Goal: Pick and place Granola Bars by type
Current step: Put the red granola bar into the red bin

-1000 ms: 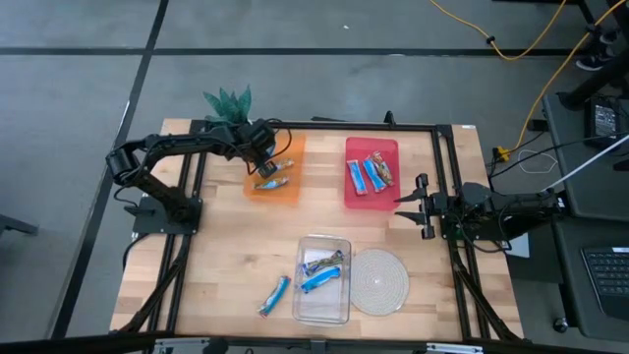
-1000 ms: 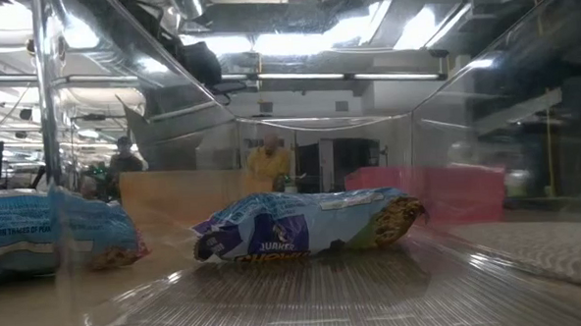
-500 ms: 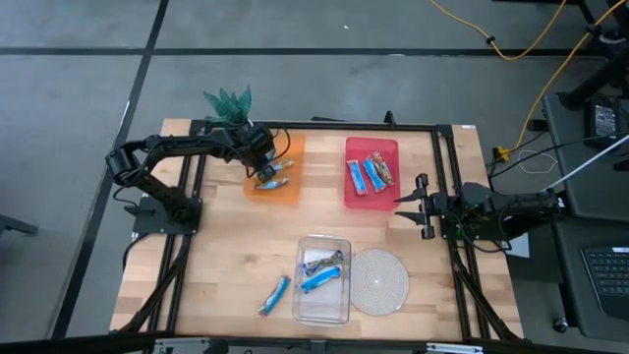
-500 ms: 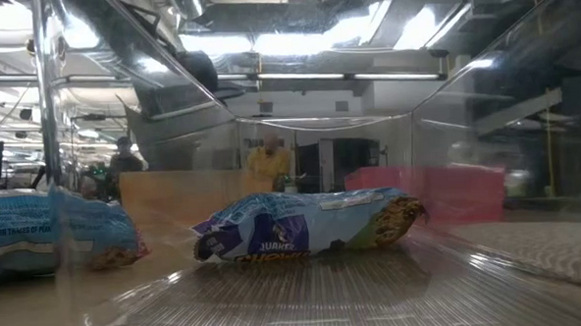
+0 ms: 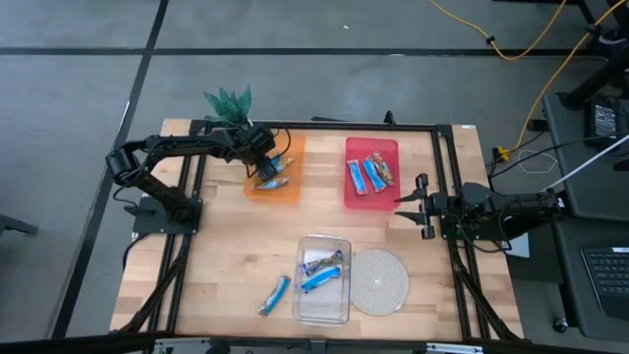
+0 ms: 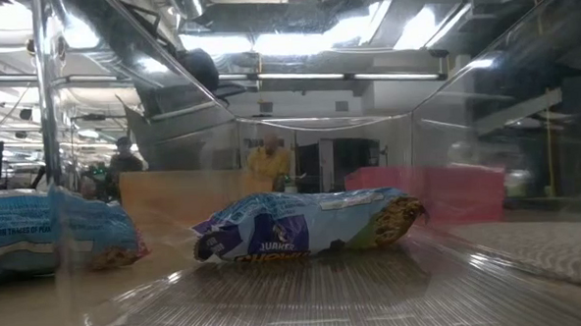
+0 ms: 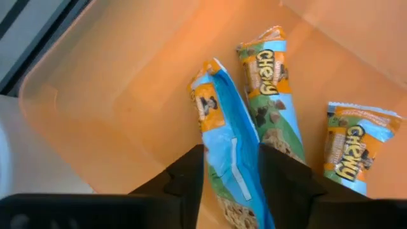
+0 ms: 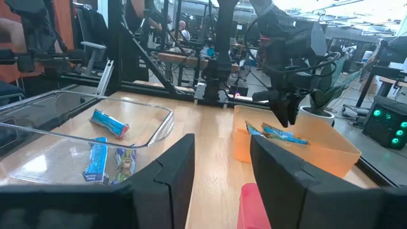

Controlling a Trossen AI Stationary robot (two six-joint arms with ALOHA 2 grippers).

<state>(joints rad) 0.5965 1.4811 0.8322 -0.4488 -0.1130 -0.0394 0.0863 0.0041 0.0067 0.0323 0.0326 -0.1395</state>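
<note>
Granola bars are being sorted by type, and the left gripper (image 5: 267, 173) hangs low inside the orange tray (image 5: 292, 193) at the far left of the table, its fingers parted a little around a blue-wrapped bar (image 7: 232, 162) that lies on the tray floor beside two other bars there. From the left wrist view the wrapper sits between the fingers with a sliver of room on either side, so this looks like the letting-go end of a placement rather than a fresh pick, though a light touch cannot be ruled out.

Compared with a second ago, the gripper sits slightly lower in the tray and the jaws have eased apart from a tight pinch; nothing else on the table has shifted.

The right gripper (image 5: 425, 206) waits near the table's right edge, just beside the red tray (image 5: 357, 201), fingers moderately spread and holding nothing. That red tray holds three bars.

Work remains: bars lie in the clear tray (image 5: 324, 311) at the near side, next to the round woven mat (image 5: 379, 280), and one blue bar (image 5: 274, 295) rests on the bare wood just left of that tray.

The next move, by my reading, calls for lifting straight up clear of the tray wall without dragging the wrapper, then heading toward the near side for another bar.
</note>
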